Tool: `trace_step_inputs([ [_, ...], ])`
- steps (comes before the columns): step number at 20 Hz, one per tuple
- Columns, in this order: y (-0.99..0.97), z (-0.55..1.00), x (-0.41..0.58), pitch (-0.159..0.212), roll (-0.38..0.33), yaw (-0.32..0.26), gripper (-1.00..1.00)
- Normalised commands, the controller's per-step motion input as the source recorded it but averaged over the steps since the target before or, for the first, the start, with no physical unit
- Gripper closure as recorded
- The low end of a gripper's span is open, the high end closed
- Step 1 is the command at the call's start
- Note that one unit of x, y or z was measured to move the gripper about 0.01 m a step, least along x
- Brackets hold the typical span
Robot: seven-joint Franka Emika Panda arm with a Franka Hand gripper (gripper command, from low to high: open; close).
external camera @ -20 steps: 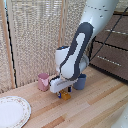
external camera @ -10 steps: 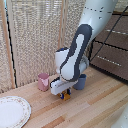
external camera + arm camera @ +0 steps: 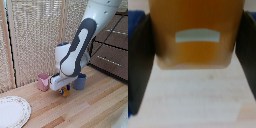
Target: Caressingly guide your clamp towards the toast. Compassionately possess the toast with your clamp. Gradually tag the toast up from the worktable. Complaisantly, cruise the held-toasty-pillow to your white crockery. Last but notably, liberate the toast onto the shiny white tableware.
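Nearest the lens, lower left of the exterior view, the white crockery (image 3: 11,111) waits on the worktable (image 3: 85,107), well apart from the action. Centre frame, the clamp (image 3: 63,90) sits low over the planks, and the wrist view shows why: dark fingers (image 3: 139,65) flank the toast (image 3: 195,32) on both sides, pinching it for the lift. Behind, a pink cup (image 3: 43,81) and a blue cup (image 3: 80,81) stand near the screen.

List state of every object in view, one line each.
clamp: down at the worktable, fingers either side of the toast
toast: between the fingers, whether lifted cannot be told
white crockery: on the worktable, nothing on it
pink cup: upright
blue cup: upright
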Motion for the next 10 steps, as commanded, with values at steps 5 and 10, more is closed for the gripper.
trace_step_inputs([
  [5,0.32,1.0,0.123,0.011,0.0,0.019,1.0],
  [10,0.59,0.86,0.253,0.06,-0.011,0.041,1.0],
])
